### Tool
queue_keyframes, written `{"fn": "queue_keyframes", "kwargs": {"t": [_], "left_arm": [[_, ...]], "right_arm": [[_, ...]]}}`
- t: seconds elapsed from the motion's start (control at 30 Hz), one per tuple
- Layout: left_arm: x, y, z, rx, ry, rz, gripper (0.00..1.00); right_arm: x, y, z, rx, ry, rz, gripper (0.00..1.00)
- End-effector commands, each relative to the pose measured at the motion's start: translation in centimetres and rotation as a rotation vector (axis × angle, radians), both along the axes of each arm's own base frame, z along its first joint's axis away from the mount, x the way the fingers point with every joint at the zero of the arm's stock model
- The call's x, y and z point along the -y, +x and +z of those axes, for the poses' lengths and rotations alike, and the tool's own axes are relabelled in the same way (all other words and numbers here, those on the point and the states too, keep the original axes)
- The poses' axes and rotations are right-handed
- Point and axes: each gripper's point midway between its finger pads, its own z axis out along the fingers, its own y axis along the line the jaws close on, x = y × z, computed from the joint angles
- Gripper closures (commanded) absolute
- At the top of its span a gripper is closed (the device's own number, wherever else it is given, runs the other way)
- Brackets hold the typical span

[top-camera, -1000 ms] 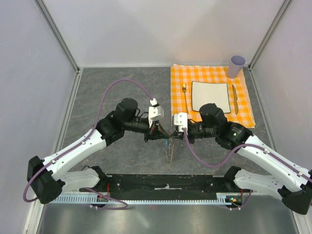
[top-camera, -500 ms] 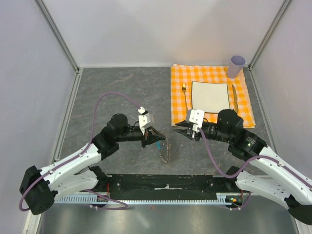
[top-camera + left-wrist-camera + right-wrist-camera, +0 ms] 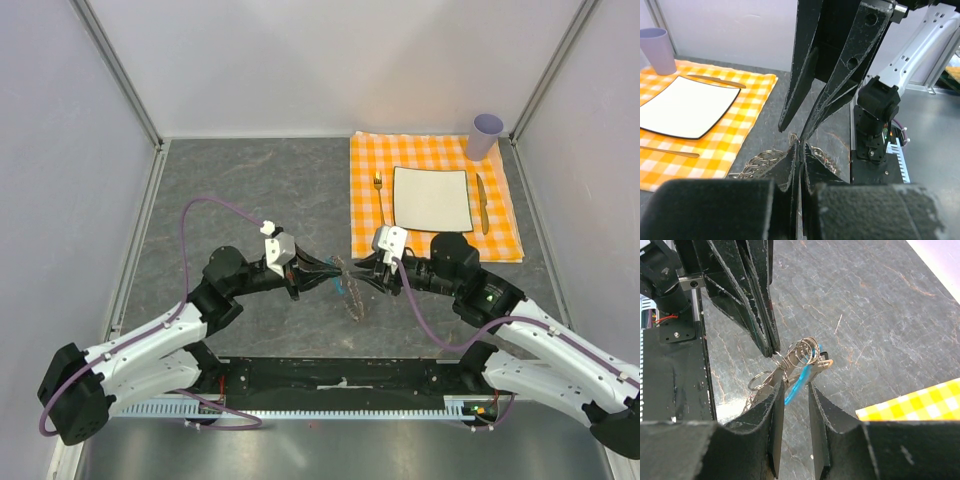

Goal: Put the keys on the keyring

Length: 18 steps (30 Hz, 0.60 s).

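The keyring (image 3: pixel 349 290), a bunch of metal rings and bead chain with a bright-blue tag (image 3: pixel 796 385), hangs over the grey tabletop between my two grippers. My left gripper (image 3: pixel 331 272) is shut on one ring of it; its closed tips show in the right wrist view (image 3: pixel 774 351). My right gripper (image 3: pixel 363 273) faces it from the right, jaws apart. Its fingertips stop short of the blue tag. A flat grey key (image 3: pixel 812 368) lies in the bunch beside the rings (image 3: pixel 803 349). Rings also show in the left wrist view (image 3: pixel 758 163).
An orange checked cloth (image 3: pixel 430 150) lies at the back right with a white plate (image 3: pixel 432 197), a fork (image 3: pixel 380 200), a knife (image 3: pixel 481 203) and a purple cup (image 3: pixel 486 135). A black rail (image 3: pixel 340 378) runs along the near edge.
My right gripper has moved left, back up to the keyring, but stops short of its tag. My left gripper kept its hold and shifted the bunch slightly right.
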Motion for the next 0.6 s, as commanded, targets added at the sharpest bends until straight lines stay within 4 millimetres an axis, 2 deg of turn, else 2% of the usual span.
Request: {"fn": "queue_keyframes", "kwargs": {"t": [0.0,0.27,0.37,0.4,0.53,0.57], "left_arm": [[-0.2,-0.4,3.6,0.073,-0.127,-0.001,0.98],[0.0,-0.6,3.8,0.074,-0.134,-0.018,0.98],[-0.1,-0.6,3.9,0.077,-0.143,-0.02,0.98],[0.0,-0.7,3.9,0.078,-0.145,-0.021,0.98],[0.0,-0.5,4.0,0.084,-0.154,-0.016,0.98],[0.0,-0.4,3.9,0.082,-0.156,-0.012,0.98]], "right_arm": [[-0.7,-0.1,2.0,0.037,0.08,0.016,0.67],[-1.0,0.0,2.1,0.056,0.088,0.031,0.67],[-1.3,-0.5,2.1,0.051,0.089,0.069,0.71],[-1.4,-0.7,2.3,0.052,0.093,0.079,0.73],[-1.8,-1.5,2.0,0.024,0.095,0.129,1.0],[-1.9,-1.7,1.9,0.017,0.096,0.14,1.0]]}}
